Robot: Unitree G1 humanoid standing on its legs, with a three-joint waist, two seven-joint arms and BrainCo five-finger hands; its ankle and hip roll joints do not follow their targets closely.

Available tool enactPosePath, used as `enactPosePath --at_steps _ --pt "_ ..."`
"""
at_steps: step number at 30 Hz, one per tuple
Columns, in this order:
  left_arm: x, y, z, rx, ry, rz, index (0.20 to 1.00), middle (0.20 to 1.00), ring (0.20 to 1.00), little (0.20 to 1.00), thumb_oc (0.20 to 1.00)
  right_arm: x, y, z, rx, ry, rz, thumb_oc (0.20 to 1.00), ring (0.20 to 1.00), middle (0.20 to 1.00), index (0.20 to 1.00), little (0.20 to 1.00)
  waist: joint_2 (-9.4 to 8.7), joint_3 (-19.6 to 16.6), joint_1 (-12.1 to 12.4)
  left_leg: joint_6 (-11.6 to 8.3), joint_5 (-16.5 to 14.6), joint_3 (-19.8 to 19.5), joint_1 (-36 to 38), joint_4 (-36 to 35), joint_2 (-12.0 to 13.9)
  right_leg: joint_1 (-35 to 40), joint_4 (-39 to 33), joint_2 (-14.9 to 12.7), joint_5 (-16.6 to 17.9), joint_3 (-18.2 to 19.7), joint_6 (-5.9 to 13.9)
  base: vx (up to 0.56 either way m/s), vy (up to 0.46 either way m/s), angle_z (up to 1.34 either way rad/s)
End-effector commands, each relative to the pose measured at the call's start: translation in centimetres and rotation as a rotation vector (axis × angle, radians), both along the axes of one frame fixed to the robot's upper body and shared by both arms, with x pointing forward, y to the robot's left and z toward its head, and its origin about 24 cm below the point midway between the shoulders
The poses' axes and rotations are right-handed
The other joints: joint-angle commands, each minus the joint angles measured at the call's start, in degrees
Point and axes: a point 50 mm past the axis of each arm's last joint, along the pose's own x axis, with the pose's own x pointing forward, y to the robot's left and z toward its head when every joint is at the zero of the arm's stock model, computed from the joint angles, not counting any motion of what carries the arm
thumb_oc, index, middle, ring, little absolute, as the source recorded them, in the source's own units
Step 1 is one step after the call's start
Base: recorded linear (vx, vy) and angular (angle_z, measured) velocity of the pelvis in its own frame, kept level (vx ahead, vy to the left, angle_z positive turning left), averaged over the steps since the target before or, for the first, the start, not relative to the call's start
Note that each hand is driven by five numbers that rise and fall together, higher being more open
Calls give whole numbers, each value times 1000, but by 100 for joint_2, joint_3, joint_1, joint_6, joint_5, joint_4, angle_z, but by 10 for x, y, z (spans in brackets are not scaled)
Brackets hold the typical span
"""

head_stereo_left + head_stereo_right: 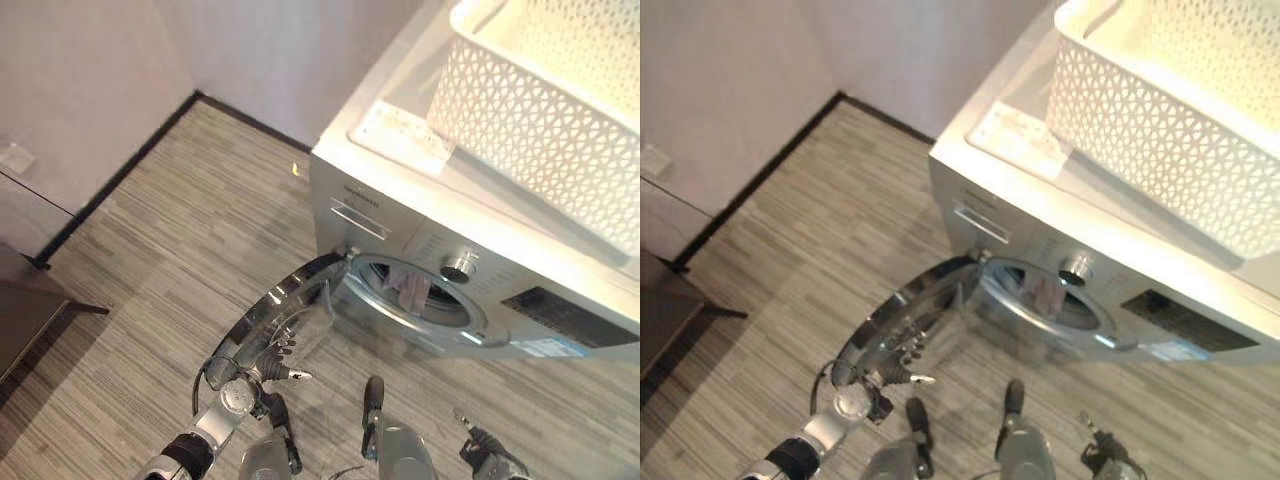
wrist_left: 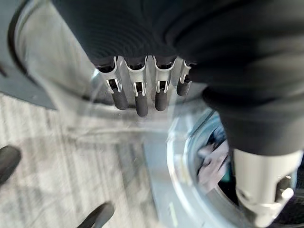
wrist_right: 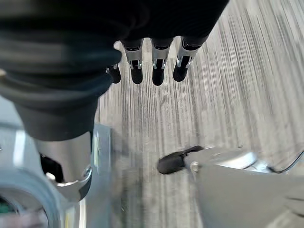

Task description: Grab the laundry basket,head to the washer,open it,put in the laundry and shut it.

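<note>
The silver washer (image 1: 400, 215) stands at the right with its round chrome-rimmed door (image 1: 280, 305) swung open toward me. Pale laundry (image 1: 410, 288) lies inside the drum and hangs at its opening; the left wrist view looks at the cloth (image 2: 213, 164) through the open doorway. My left hand (image 1: 272, 362) is at the door's free edge, its fingers (image 2: 137, 95) straight and against the glass, holding nothing. The white lattice laundry basket (image 1: 540, 110) sits on top of the washer. My right hand (image 1: 480, 440) hangs low by the washer's front, fingers (image 3: 152, 66) straight over the floor.
A white card (image 1: 400, 128) lies on the washer top beside the basket. Grey walls with a black skirting (image 1: 120, 170) close off the corner behind. A dark piece of furniture (image 1: 25, 310) stands at the left. Striped wood floor (image 1: 190, 250) spreads between it and the washer.
</note>
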Motion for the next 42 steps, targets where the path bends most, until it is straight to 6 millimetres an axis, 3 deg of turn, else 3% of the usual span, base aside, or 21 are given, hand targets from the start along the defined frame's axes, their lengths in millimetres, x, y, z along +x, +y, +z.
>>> enactPosePath --at_steps 1,4,6,9,11,15,19,21,22,23,25,28,30,31,34,39,42 --pt "14 -11 25 -115 -113 -26 1000 1000 1000 1000 1000 4 -2 2 -40 25 42 1000 1000 1000 1000 1000 -134 128 117 -260 -763 -1574 -390 1156 -280 219 -109 238 -513 342 222 36 129 -40" --pt "10 -7 27 -125 -117 -22 1000 1000 1000 1000 1000 -12 -10 0 -46 82 31 1000 1000 1000 1000 1000 56 -58 20 -315 -986 -1602 -65 970 -302 389 -119 162 -516 372 248 46 263 -21" --pt "10 -3 28 -107 -128 -20 1000 1000 1000 1000 1000 -16 -12 -1 -38 97 -2 1000 1000 1000 1000 1000 116 -216 -22 -267 -1251 -1423 218 789 -431 509 -101 -37 -418 399 336 49 359 3" --pt "9 -3 29 -107 -131 -27 1000 1000 1000 1000 1000 -20 -11 -2 -26 108 -15 1000 1000 1000 1000 1000 124 -230 8 -224 -1300 -1328 341 737 -482 559 -91 -111 -369 431 376 20 232 -7" --pt "7 -4 30 -121 -133 -29 1000 1000 1000 1000 1000 -23 -9 -4 -12 129 -27 1000 1000 1000 1000 1000 187 -333 27 -59 -1493 -1190 540 648 -679 560 -50 -319 -256 515 501 -41 386 -20" --pt "11 -17 30 -161 -128 -29 1000 1000 1000 1000 1000 -7 8 -5 23 100 28 1000 1000 1000 1000 1000 217 -363 -36 232 -1656 -967 655 627 -996 328 124 -612 -58 758 688 -124 317 -38" --pt "18 -29 34 -152 -158 -73 1000 1000 1000 1000 1000 -5 20 -8 55 100 69 1000 1000 1000 1000 1000 236 -423 -77 392 -1573 -687 714 516 -1060 9 432 -698 93 886 799 -161 164 -44" --pt "23 -37 44 -189 -188 -103 1000 1000 1000 1000 1000 -11 20 -9 50 133 76 1000 1000 1000 1000 1000 327 -441 -49 430 -1417 -641 673 444 -977 44 783 -676 -144 722 765 -237 46 -45" --pt "28 -33 53 -344 -176 -8 1000 1000 1000 1000 1000 -20 21 -12 61 163 65 1000 1000 1000 1000 1000 366 -476 -15 455 -1284 -672 740 296 -931 214 1321 -608 -481 711 662 -172 18 -23" --pt "28 -33 53 -344 -176 -7 1000 1000 1000 1000 1000 -20 21 -12 61 163 65 1000 1000 1000 1000 1000 357 -485 -18 456 -1256 -672 726 282 -940 197 1313 -616 -463 713 661 -136 -20 -12" --pt "33 -24 61 -504 -173 133 1000 1000 1000 1000 1000 -33 23 -15 83 184 28 1000 1000 1000 1000 1000 316 -653 93 496 -1116 -745 696 180 -927 487 1766 -510 -743 662 609 -66 -76 -17" --pt "41 -13 85 -617 -270 184 1000 1000 1000 1000 1000 -45 25 -18 94 211 14 1000 1000 1000 1000 1000 159 -866 298 416 -939 -749 685 31 -937 957 1534 -466 -740 533 576 -56 -148 -3" --pt "45 -1 109 -666 -363 174 1000 1000 1000 1000 1000 -55 26 -19 89 255 75 1000 1000 1000 1000 1000 83 -1063 366 296 -927 -677 744 -89 -802 1223 1104 -398 -883 504 554 -8 -225 -18" --pt "45 -1 109 -665 -363 175 1000 1000 1000 1000 1000 -55 27 -19 89 256 76 1000 1000 1000 1000 1000 82 -1054 358 293 -925 -681 764 -99 -797 1254 1074 -391 -872 496 551 -11 -233 -9" --pt "50 8 138 -723 -483 175 1000 1000 1000 1000 1000 -55 31 -21 83 268 158 1000 1000 1000 1000 1000 -56 -1053 459 18 -690 -767 594 -33 -579 1441 442 -124 -1021 437 391 -113 -275 -2" --pt "54 4 149 -725 -545 167 1000 1000 1000 1000 1000 -49 34 -20 75 246 227 1000 1000 1000 1000 1000 -146 -1027 425 -182 -403 -816 378 -73 -441 1661 -49 58 -1010 120 295 -139 -164 19" --pt "73 -4 162 -603 -631 164 1000 1000 1000 1000 1000 -32 25 -15 17 197 300 1000 1000 1000 1000 1000 -302 -862 231 -289 -240 -117 -10 437 -37 1515 -36 57 -958 -109 169 -257 -66 39"
